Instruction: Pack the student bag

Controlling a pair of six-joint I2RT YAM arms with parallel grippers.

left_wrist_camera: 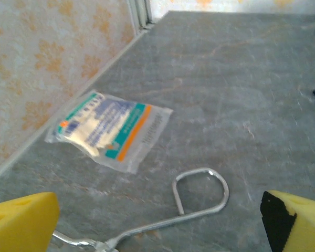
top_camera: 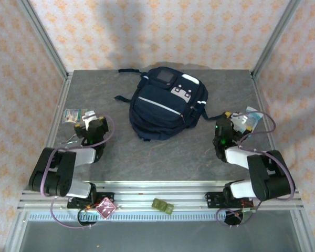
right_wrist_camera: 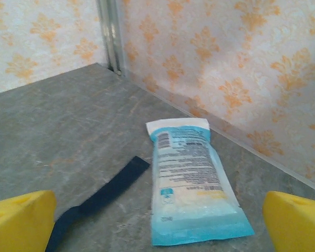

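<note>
Overhead cam; wrist cams low, close.

You have the bag [top_camera: 165, 102] back-centre on the table [top_camera: 147, 157]. Left of it, by the left edge, a packet [left_wrist_camera: 110, 131] lies just ahead of your left gripper [left_wrist_camera: 157, 226], a wire hook [left_wrist_camera: 199, 191] between them. Right edge: second packet [right_wrist_camera: 191, 184] ahead of your right gripper [right_wrist_camera: 157, 226], strap [right_wrist_camera: 102, 197] to its left.

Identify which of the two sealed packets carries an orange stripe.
The left-hand packet, before the left gripper, with teal and orange bands; the right-hand packet is pale blue.
</note>
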